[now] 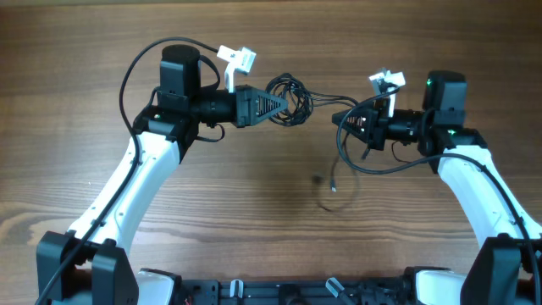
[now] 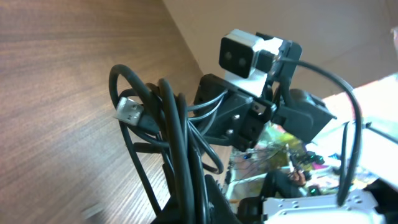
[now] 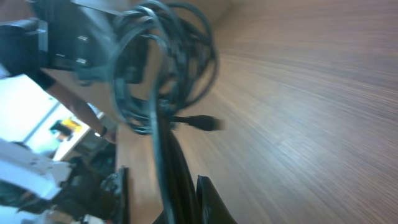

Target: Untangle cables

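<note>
Left gripper (image 1: 284, 103) clamps the cables (image 1: 296, 93) at nine o'clock, right gripper (image 1: 344, 119) clamps them at three, likely to pull the tangle apart.

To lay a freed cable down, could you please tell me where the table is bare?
Bare table: lower middle between the left arm and right arm, and the far left. Crowded: the cables strung between left gripper and right gripper, one end dangling.
</note>
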Robot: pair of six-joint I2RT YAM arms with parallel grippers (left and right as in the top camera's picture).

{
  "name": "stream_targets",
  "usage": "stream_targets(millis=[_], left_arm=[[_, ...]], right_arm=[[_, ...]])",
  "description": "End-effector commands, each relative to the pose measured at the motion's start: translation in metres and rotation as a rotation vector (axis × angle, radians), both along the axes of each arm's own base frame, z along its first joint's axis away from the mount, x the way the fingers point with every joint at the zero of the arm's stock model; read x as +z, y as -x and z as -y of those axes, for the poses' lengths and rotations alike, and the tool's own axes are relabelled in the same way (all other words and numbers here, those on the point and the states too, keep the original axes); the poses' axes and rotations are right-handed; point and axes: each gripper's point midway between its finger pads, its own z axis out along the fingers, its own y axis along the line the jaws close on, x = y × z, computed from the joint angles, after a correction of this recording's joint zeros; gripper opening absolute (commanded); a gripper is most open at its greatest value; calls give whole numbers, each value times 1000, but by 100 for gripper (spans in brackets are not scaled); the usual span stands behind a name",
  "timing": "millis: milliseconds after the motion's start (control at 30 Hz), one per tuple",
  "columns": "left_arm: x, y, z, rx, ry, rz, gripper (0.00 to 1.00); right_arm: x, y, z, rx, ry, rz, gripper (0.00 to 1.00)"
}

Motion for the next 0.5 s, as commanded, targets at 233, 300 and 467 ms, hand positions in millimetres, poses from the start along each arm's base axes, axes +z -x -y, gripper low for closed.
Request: stream_targets(millis=[233, 300, 467], left_arm=[[10, 1, 12, -20, -20, 171, 4], [18, 11, 20, -91, 6, 254, 4], [19, 31, 25, -199, 43, 292, 4]], right_arm=[[18, 10, -4, 60, -75, -1, 43], [18, 9, -3, 56, -72, 1, 88], [27, -2, 17, 8, -98, 25, 100]])
